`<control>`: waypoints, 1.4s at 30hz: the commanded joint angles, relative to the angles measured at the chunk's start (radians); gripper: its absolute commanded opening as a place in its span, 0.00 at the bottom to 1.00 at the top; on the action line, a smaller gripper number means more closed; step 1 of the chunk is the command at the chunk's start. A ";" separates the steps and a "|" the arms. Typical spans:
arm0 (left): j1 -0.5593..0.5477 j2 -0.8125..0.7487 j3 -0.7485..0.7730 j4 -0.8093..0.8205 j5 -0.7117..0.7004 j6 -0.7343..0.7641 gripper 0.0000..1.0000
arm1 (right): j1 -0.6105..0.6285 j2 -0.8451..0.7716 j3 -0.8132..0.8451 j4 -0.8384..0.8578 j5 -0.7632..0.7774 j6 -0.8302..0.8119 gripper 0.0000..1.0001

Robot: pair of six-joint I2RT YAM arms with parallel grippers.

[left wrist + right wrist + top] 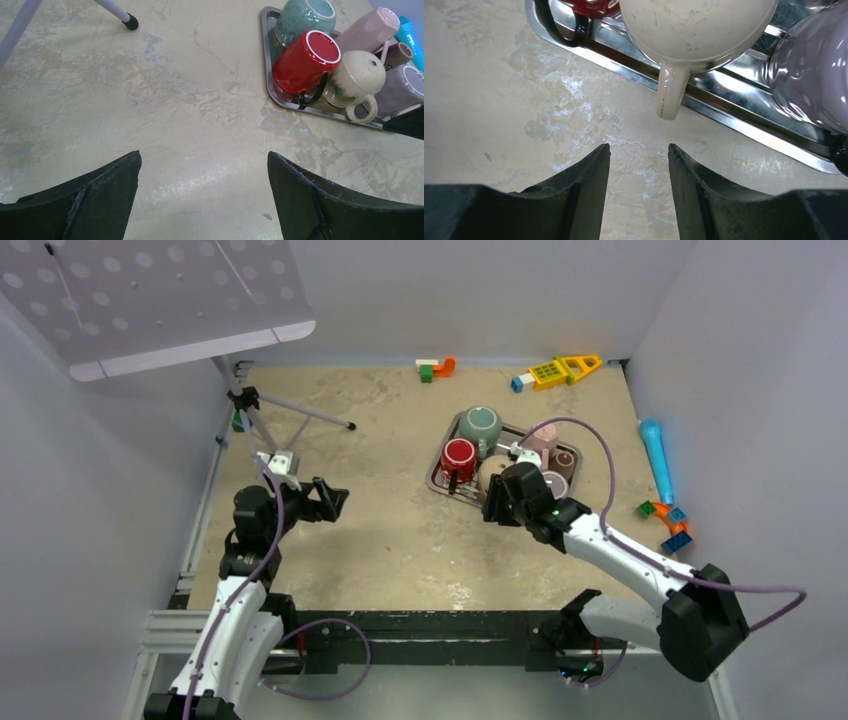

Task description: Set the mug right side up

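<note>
We see a mottled beige table (400, 530) between pale walls (500, 290); left end effector (204, 195) released, right end effector (639, 170) narrowly parted, empty.

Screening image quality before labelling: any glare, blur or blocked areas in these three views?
Top external: even light, sharp; the panel hides the far-left corner. Left wrist: sharp, soft sheen on the table. Right wrist: bright glare along the tray rim; the cream mug is cropped at the top edge.

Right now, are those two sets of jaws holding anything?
Left gripper: jaws wide open, holding nothing.
Right gripper: jaws partly open, holding nothing, facing the cream mug.
</note>
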 commanded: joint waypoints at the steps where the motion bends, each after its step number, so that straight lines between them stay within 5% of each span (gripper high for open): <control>1: -0.001 -0.011 -0.017 0.068 -0.012 -0.019 1.00 | 0.020 0.103 0.070 0.059 0.140 0.080 0.50; 14: -0.001 -0.022 -0.026 0.084 -0.003 -0.020 1.00 | 0.019 0.350 0.112 0.144 0.297 0.093 0.35; 17: -0.002 -0.021 -0.028 0.088 -0.004 -0.021 1.00 | 0.018 0.368 0.114 0.151 0.320 0.092 0.15; 18: -0.001 -0.019 -0.027 0.088 -0.002 -0.021 1.00 | 0.018 0.367 0.114 0.150 0.323 0.086 0.01; 26: -0.001 -0.023 -0.026 0.126 0.110 -0.043 1.00 | 0.019 0.099 0.118 0.039 0.313 0.077 0.00; 35: -0.001 -0.006 0.092 0.229 0.281 -0.312 0.92 | 0.016 -0.278 0.106 0.238 0.037 -0.107 0.00; 42: -0.010 0.037 0.253 0.555 0.513 -0.693 0.92 | 0.018 -0.241 0.261 0.598 -0.539 -0.175 0.00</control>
